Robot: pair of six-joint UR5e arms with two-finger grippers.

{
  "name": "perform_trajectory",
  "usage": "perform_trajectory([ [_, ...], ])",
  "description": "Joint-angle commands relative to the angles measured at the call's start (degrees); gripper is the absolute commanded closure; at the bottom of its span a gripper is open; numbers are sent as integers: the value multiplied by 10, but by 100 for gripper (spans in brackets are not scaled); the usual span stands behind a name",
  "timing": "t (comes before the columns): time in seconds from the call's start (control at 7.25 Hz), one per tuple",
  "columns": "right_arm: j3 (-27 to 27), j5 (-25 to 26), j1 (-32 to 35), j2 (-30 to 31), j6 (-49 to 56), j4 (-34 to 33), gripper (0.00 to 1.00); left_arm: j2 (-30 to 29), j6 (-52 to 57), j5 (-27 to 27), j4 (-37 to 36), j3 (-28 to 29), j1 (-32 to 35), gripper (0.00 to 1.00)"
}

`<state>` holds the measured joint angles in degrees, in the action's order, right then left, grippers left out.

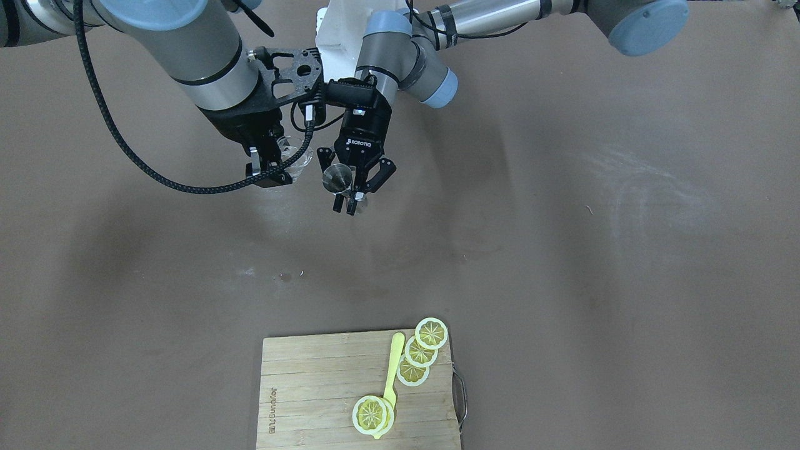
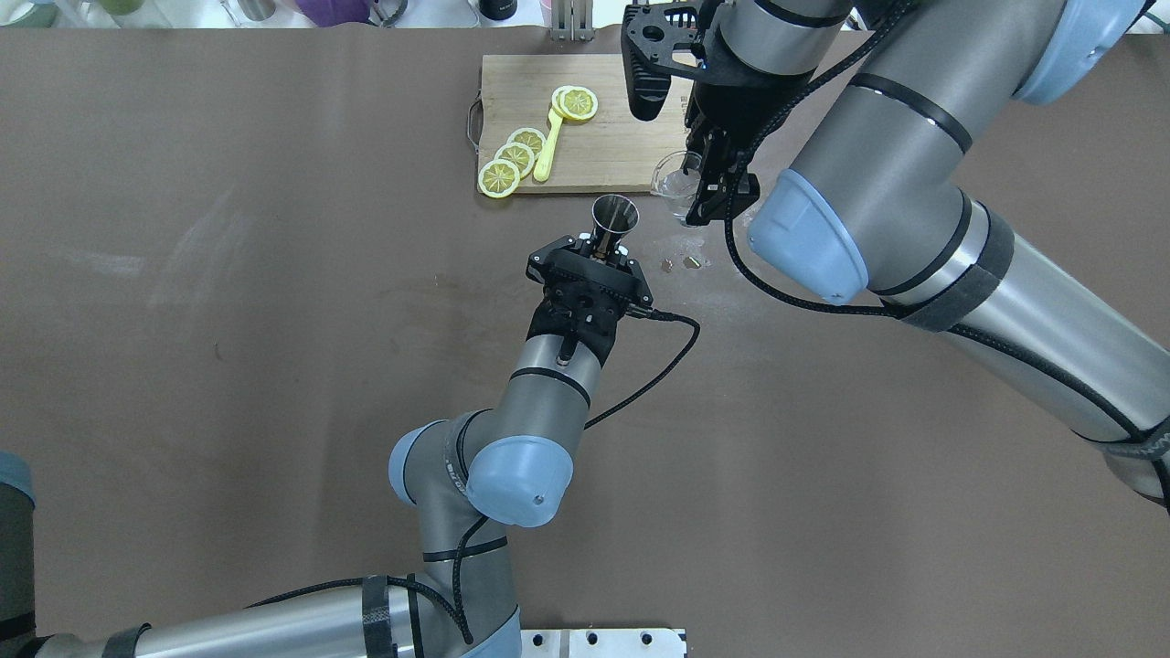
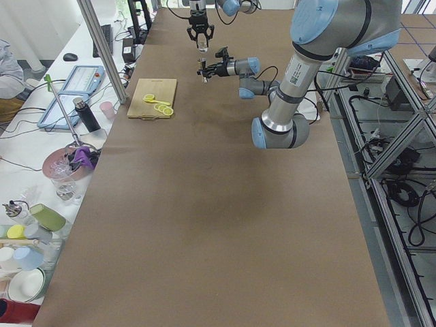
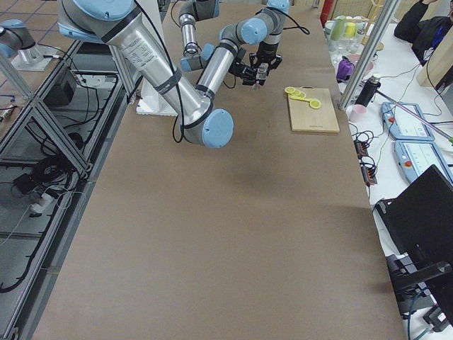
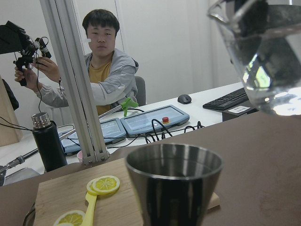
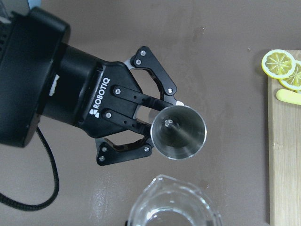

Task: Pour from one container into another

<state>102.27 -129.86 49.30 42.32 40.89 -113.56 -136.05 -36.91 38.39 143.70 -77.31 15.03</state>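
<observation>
Left gripper (image 2: pixel 601 249) is clamping the jigger (image 2: pixel 614 216) at its waist, upright and aloft. Right gripper (image 2: pixel 711 183) is pinching the cup (image 2: pixel 675 178) just beside it, not touching.

Risk: the cup lip is sitting off the narrow mouth, so tipping now likely spills.

Left wrist view is showing the cup riding above the jigger rim; overhead is flattening that.

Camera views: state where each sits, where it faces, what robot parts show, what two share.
Front-facing: across the table, steeply down toward the robot; both arms, left gripper holding jigger.
Overhead: behind the robot, forward-down; both arms, right gripper holding glass cup.
Exterior left: table's left end, along it; left arm nearest.
Exterior right: opposite end; right arm nearest.
Left wrist: level, past jigger toward a person; own arm unseen.
Right wrist: straight down on jigger and left gripper.
Both wrist views share jigger and glass cup.
</observation>
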Motion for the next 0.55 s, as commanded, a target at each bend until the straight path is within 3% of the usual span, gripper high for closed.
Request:
perform_trajectory([
  [0.0, -7, 8, -3, -10, 11, -22, 100, 0, 0, -1, 0, 0, 0, 100],
  [0.41, -29, 22, -3, -41, 25, -58, 100, 1, 0, -1, 0, -3, 0, 100],
])
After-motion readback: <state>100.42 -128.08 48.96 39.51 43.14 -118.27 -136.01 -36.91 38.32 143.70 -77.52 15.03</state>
